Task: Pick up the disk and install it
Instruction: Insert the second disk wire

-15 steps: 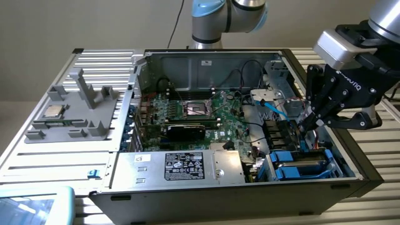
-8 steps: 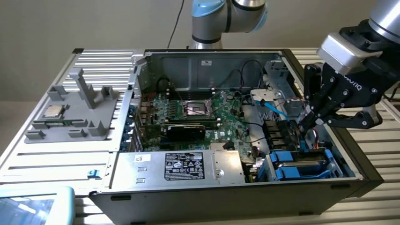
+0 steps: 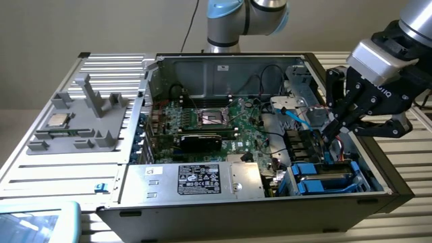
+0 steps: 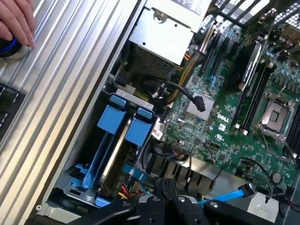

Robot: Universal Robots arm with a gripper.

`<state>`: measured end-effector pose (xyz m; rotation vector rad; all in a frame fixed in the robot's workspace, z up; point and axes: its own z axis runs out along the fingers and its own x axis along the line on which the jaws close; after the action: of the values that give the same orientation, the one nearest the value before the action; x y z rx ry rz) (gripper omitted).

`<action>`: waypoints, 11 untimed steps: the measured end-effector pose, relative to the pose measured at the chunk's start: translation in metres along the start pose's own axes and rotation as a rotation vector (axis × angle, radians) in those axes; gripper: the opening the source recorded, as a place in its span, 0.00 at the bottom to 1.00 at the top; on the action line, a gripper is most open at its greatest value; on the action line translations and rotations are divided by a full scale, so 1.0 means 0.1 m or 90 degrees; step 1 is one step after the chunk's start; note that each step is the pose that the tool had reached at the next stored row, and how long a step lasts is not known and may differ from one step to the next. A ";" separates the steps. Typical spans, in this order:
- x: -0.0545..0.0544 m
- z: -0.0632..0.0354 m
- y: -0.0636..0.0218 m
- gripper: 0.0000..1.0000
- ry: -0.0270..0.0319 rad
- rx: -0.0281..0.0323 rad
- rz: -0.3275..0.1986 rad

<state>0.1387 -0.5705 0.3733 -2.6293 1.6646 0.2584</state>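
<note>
From my seat the pincer (image 3: 335, 132) hangs at the right of the exterior view, just above the drive bay in the lower right corner of the open computer case (image 3: 202, 215), and its fingers are drawn fully together with nothing between them that I can make out. The disk (image 4: 117, 154) sits in that bay: in the wrist view, left of centre, I see a narrow silvery edge standing between two blue carrier tabs, so it appears already slotted into its cage, edge up, beside a long blue rail; whether it is fully seated I cannot tell. I judge it a stiff, fairly dense slab for its size, smooth metal on the faces and so a little slippery, and sensitive to knocks, so I would not want it dropped or levered. The blue plastic frame looks the better place to take hold, at the end tabs, since plastic gives a little and spares the body and label. Loose cables lie close around the bay, near the fingers. A person's hand (image 4: 18, 21) rests on the ribbed worktop (image 4: 70, 70) at the upper left of the wrist view, over a round control.
</note>
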 end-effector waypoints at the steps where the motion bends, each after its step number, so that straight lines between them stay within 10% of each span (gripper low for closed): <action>1: 0.00 0.000 0.000 0.11 -0.0010 -0.0007 -0.010; 11: 0.00 0.000 0.000 0.11 -0.0139 -0.0054 -0.107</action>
<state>0.1387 -0.5705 0.3732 -2.7407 1.4290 0.2892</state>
